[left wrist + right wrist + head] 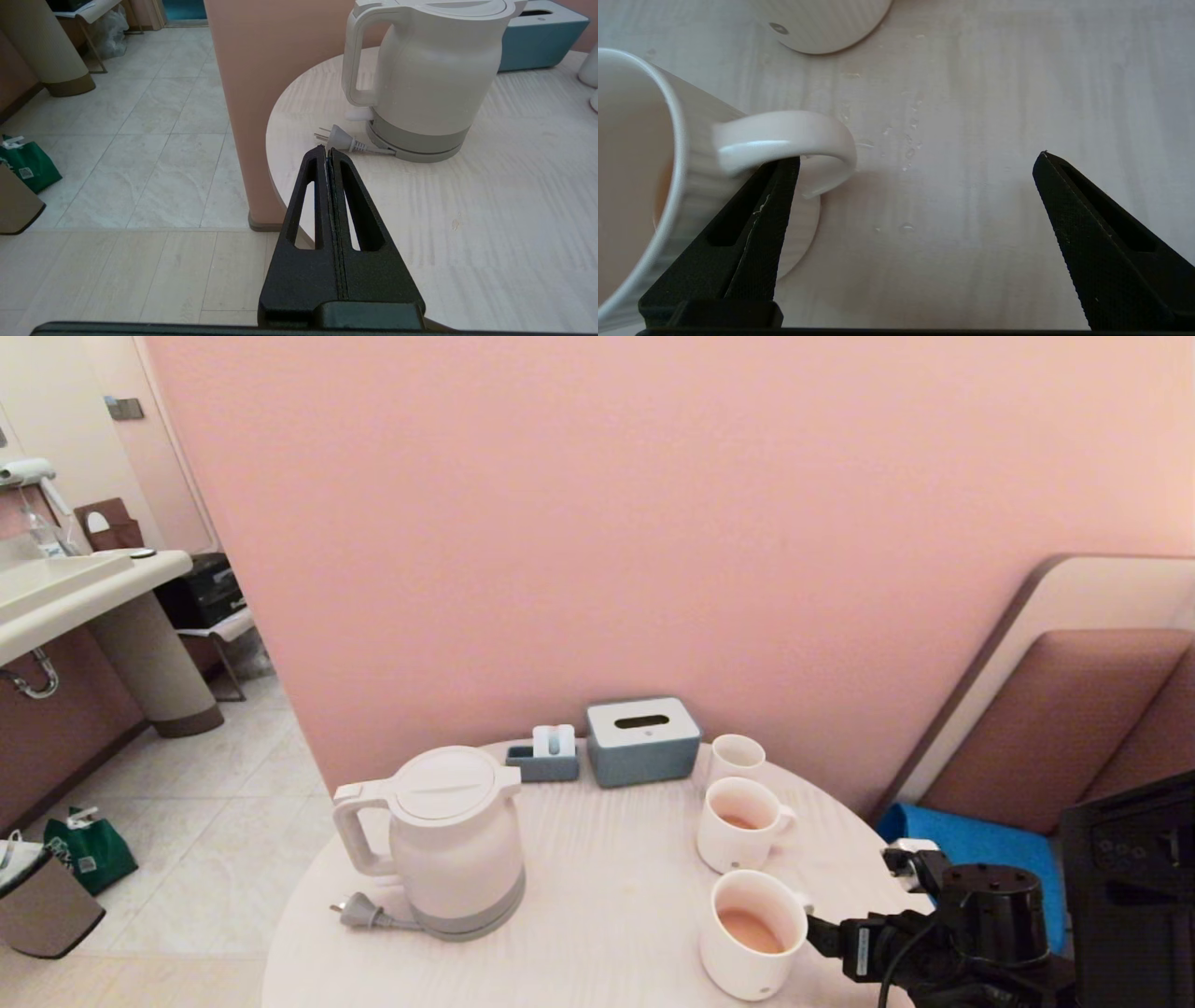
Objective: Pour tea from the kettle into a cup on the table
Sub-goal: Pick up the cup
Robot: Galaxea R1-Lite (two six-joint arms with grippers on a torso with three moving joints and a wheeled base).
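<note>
While my right gripper (915,163) stands wide at lower right, the cup (752,933) with tea (750,930) sits left of it, handle by one finger. Farther left, the kettle (457,840) is nearer my shut left gripper (326,150).

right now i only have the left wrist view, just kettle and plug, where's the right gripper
Observer: The right gripper is open by the near mug, with one finger at its handle.
Operator: any tea in that mug
Observer: Yes, there is tea in it, and some in the mug behind too.
Operator: anything spilled
Observer: Droplets lie on the table between the gripper's fingers.
</note>
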